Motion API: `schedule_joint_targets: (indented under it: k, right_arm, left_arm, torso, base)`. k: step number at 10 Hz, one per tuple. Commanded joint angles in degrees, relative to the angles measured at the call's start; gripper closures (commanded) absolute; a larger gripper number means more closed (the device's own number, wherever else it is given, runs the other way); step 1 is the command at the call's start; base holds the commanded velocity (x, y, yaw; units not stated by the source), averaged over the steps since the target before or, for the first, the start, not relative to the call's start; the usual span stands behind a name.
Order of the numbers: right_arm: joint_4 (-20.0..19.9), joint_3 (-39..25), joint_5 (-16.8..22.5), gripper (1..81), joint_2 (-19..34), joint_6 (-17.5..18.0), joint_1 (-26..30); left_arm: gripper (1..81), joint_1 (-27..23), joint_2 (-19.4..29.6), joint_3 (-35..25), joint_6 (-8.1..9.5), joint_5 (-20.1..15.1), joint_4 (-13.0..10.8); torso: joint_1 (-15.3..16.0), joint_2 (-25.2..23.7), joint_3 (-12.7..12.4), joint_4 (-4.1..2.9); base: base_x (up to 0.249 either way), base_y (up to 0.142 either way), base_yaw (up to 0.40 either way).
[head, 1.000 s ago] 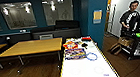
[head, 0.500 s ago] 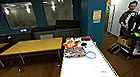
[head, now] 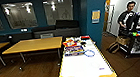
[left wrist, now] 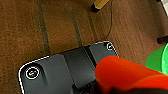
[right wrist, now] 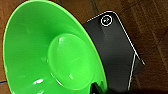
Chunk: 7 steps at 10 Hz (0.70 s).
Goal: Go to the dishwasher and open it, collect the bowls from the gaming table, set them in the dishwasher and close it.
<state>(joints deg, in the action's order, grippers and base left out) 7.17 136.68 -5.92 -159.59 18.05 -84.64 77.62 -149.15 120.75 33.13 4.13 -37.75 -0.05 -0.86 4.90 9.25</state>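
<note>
head high facing gaming table [head: 86,65], wrists near floor [left wrist: 50,30]

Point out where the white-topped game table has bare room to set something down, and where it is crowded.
The near half of the game table is bare white, from the blue ring to the yellow near edge. The far end is crowded: the clutter of colourful items runs nearly side to side there. The wooden table to its left also looks bare.
</note>
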Motion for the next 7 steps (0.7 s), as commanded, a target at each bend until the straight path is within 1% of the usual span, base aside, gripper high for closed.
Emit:
schedule_joint_targets:
  k: [1,3,5,7]
  right_arm:
    - [1.4,0.0,2.8,81.1,0.6,-0.1,2.1]
    - [1.7,1.8,2.8,81.1,-0.6,-0.1,2.1]
    - [2.6,4.6,2.9,81.1,-2.1,-0.1,1.9]
    - [2.9,5.4,2.9,81.1,-2.6,-0.1,1.9]
  left_arm:
    - [81.1,-2.8,0.3,0.2,-0.26,-1.2,-0.8]
    - [81.1,-2.3,-0.6,1.3,-0.35,-1.2,-0.8]
    - [81.1,-1.9,-2.2,4.2,-0.35,-1.2,-0.9]
    - [81.1,-1.4,-4.1,7.1,-0.35,-1.3,-0.9]
  torso:
    - [0.1,0.0,0.0,0.00]
    - [0.1,0.0,0.0,0.00]
    - [0.1,0.0,0.0,0.00]
    - [0.1,0.0,0.0,0.00]
  base:
    - [-0.116,0.000,0.000]
    - [-0.118,0.000,0.000]
    - [-0.118,0.000,0.000]
    - [-0.118,0.000,0.000]
